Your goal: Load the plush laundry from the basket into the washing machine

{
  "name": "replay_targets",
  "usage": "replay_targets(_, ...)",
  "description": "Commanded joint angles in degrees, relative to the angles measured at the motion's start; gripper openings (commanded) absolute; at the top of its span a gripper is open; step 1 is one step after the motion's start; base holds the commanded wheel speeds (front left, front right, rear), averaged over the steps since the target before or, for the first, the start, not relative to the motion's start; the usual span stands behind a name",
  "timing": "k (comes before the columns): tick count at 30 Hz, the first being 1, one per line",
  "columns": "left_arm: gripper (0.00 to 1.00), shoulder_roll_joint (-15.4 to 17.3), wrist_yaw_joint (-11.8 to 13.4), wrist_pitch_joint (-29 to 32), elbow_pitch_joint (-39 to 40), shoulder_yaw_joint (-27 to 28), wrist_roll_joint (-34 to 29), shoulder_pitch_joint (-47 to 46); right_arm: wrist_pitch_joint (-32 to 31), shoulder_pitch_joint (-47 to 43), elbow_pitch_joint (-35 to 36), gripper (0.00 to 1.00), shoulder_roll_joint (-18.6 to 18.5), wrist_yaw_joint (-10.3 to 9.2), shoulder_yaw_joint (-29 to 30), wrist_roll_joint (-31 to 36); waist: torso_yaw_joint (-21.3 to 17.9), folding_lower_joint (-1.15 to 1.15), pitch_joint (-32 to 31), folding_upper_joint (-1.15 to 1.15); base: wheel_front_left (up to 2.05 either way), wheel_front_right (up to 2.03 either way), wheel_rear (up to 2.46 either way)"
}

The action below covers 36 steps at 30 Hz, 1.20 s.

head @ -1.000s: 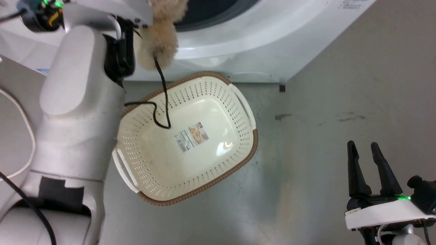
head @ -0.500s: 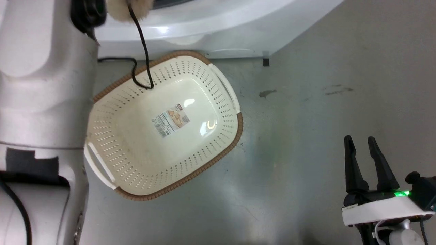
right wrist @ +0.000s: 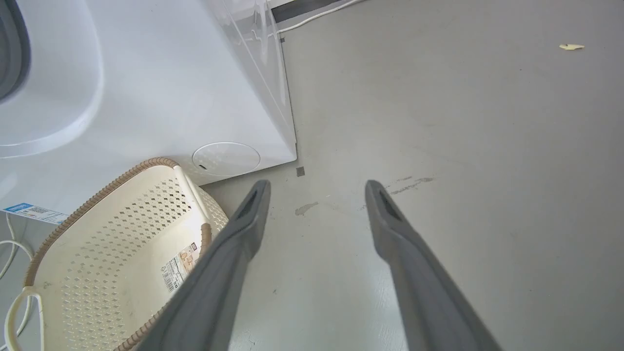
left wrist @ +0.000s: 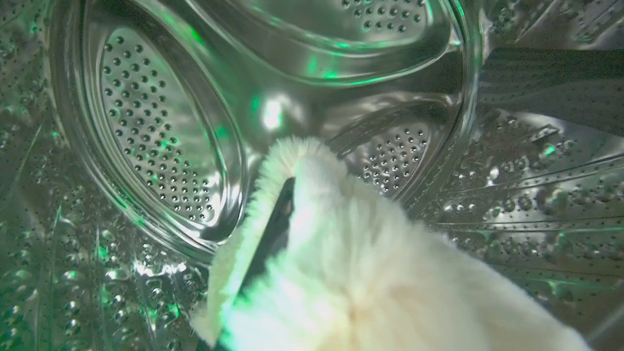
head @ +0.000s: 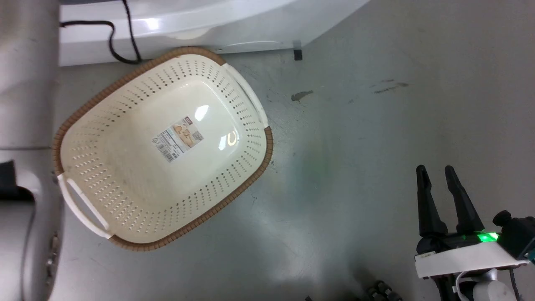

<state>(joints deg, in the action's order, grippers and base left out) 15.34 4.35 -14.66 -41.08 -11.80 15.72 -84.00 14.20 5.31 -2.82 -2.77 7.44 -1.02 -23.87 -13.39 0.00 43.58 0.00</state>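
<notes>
Plush laundry [left wrist: 390,273] now inside the washing machine [left wrist: 161,122], shaggy cream fur in grasp of left gripper [left wrist: 312,195]; right gripper [head: 435,169] agape.

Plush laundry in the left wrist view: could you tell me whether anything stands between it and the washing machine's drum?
Nothing visible does. The fluffy cream plush toy, bunched around the left pincer's dark finger, is already inside the perforated steel drum, with bare drum wall ahead of it.

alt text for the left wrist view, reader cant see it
The cream plush laundry is held inside the washing machine, low in the view, with one dark finger of the left claw sunk in its fur. Perforated steel drum walls curve around it, glinting green.
</notes>
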Motion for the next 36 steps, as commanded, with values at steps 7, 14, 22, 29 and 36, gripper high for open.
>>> replay_targets(7, 0.00, 2.5, 0.2, -0.3, -0.6, 0.7, -0.6, -4.4, 0.5, -0.9, 0.8, 1.00, -0.1, 0.05, -0.5, -1.1, -2.3, 0.00, 1.5, 0.00, 0.00, 0.00, 0.00)
replay_targets(14, 0.00, 4.3, 1.4, 0.4, -2.7, 1.5, -0.4, -6.8, 0.7, -2.9, 1.7, 1.00, -0.1, 0.05, -0.9, -1.2, -3.3, 0.00, 2.6, 0.00, 0.00, 0.00, 0.00)
replay_targets(22, 0.00, 5.5, 2.6, 1.5, -4.9, 1.7, -0.3, -10.3, 0.7, -3.9, 2.4, 1.00, -0.1, 0.05, -1.4, -1.6, -4.0, 0.00, 4.6, 0.00, 0.00, 0.00, 0.00)
replay_targets(29, 0.00, 5.6, 2.1, 2.4, -7.0, 0.6, -0.4, -11.9, 0.8, -3.8, 2.6, 1.00, -0.1, 0.05, -2.1, -2.3, -4.4, 0.00, 6.1, 0.00, 0.00, 0.00, 0.00)
replay_targets(36, 1.00, 4.7, 1.5, 2.3, -8.9, 0.1, 0.3, -12.7, 0.8, -3.5, 2.8, 1.00, -0.1, 0.05, -1.6, -2.5, -4.0, 0.00, 6.6, 0.00, 0.00, 0.00, 0.00)
